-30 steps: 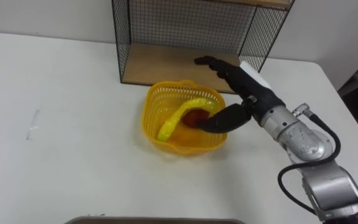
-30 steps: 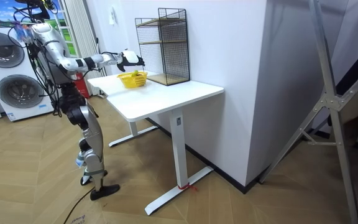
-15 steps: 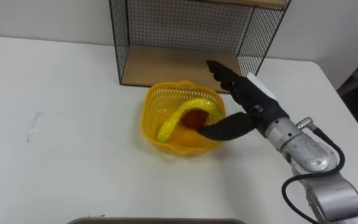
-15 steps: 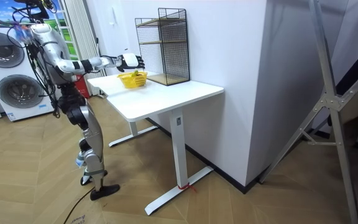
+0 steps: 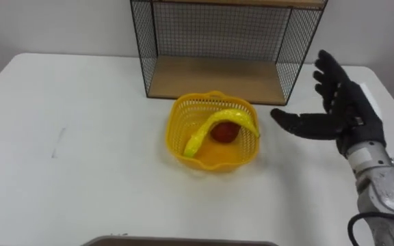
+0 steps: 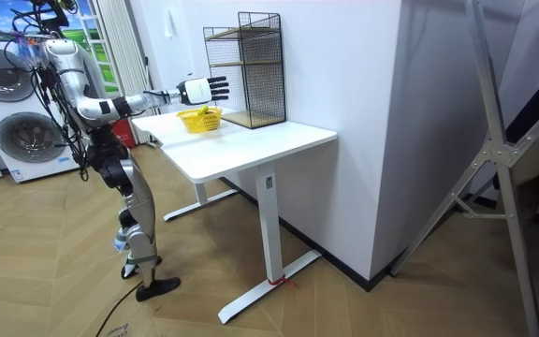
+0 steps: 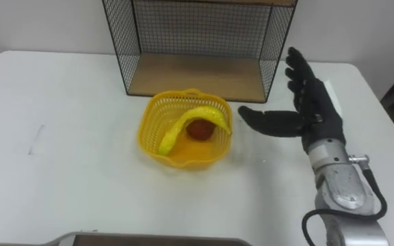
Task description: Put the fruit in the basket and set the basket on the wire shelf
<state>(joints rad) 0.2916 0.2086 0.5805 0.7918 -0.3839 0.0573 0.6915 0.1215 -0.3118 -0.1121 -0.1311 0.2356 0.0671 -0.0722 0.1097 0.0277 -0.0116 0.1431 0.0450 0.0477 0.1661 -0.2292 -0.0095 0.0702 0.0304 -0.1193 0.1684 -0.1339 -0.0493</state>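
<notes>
With our right hand (image 5: 340,113) spread open beside the yellow plastic mesh basket (image 5: 178,138), a lopsided grab could tip out the yellow banana (image 5: 207,128) and red fruit (image 5: 225,132).

A yellow basket (image 7: 149,139) on a table (image 7: 67,160) holds a banana (image 7: 180,128) and red fruit (image 7: 198,130). The right hand (image 7: 313,113) hovers beside it, fingers spread
</notes>
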